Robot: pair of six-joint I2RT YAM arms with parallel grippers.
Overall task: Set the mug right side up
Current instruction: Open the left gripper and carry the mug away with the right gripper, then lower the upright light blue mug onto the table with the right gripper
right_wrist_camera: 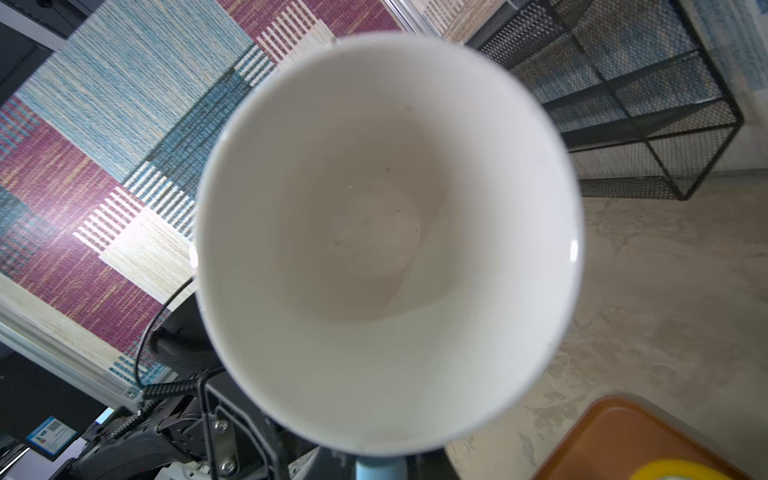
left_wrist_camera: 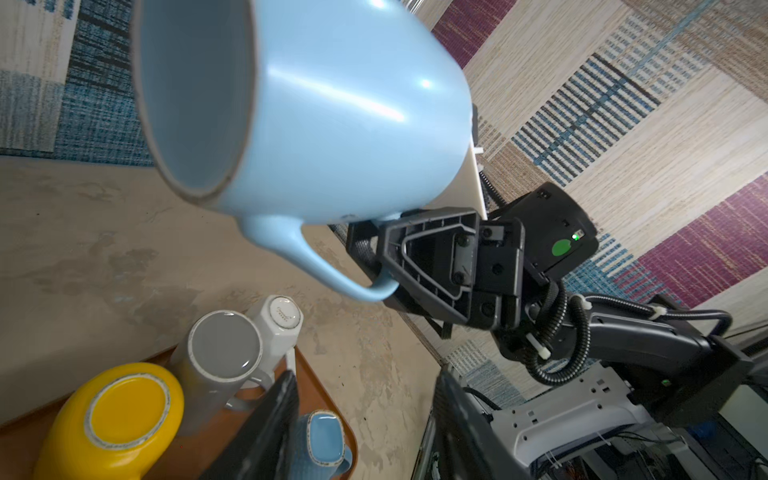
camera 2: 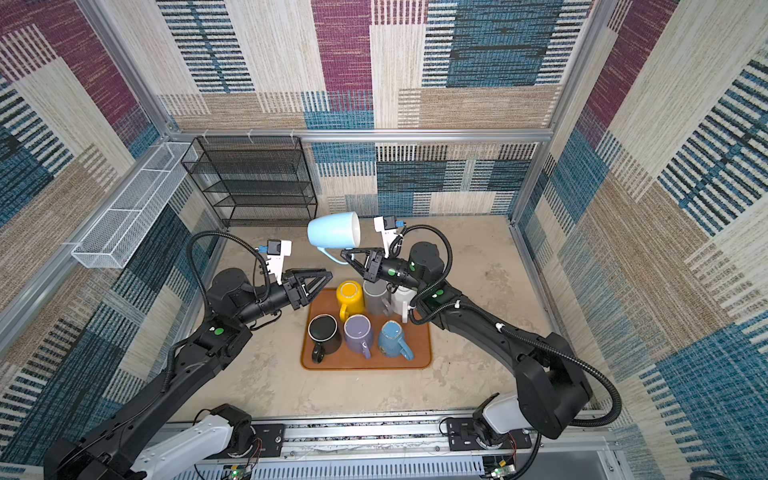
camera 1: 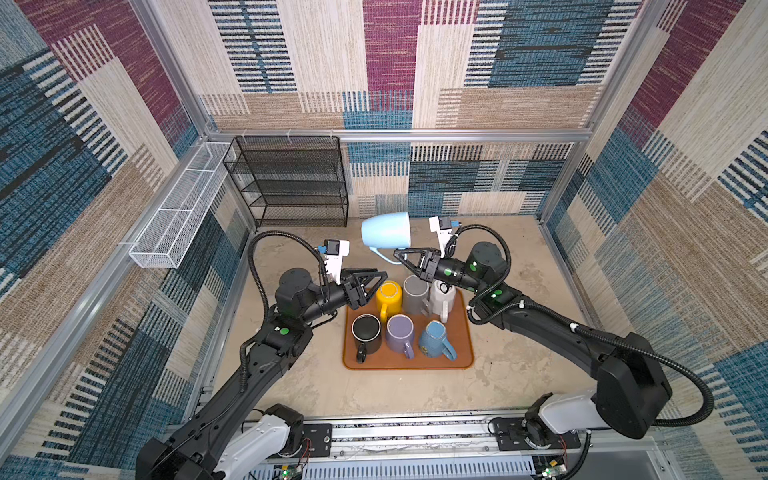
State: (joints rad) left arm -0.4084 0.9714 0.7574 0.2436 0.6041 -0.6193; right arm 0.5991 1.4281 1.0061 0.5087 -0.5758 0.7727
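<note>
Task object: light blue mug (camera 1: 386,230), aloft over the far edge of the orange-brown tray (camera 1: 407,365) and clear of the surface (camera 1: 519,353). Lying on its side, neither base-up nor upright, with rounded base to the left and mouth to the right in both top views (camera 2: 332,230). Handle downward, toward the tray. White interior of the mug (right_wrist_camera: 386,232) filling the right wrist view.

Right end effector (camera 1: 398,254): clamped shut on the loop of the mug's handle just under the mug body, carrying the mug alone. Same grip seen side-on from the left wrist camera, right end effector (left_wrist_camera: 365,253) at the handle.

Left end effector (camera 1: 381,280): above the far-left corner of the tray, partly open and holding nothing. Lower than the mug and apart from it.

On the tray, two rows of three:
- **Far row:** yellow mug (camera 1: 389,293), grey mug (camera 1: 415,296) and white mug (camera 1: 442,299), all base-up.
- **Near row:** black mug (camera 1: 366,330), purple mug (camera 1: 400,331) and speckled blue mug (camera 1: 434,338), handles toward the near edge. Speckled blue mug (left_wrist_camera: 326,436) base-up in the left wrist view.

Beyond the far-left corner of the tray: black mesh shelf rack (camera 1: 291,183) against the back wall. Farther left of the tray: white wire basket (camera 1: 178,216) on the side wall.
</note>
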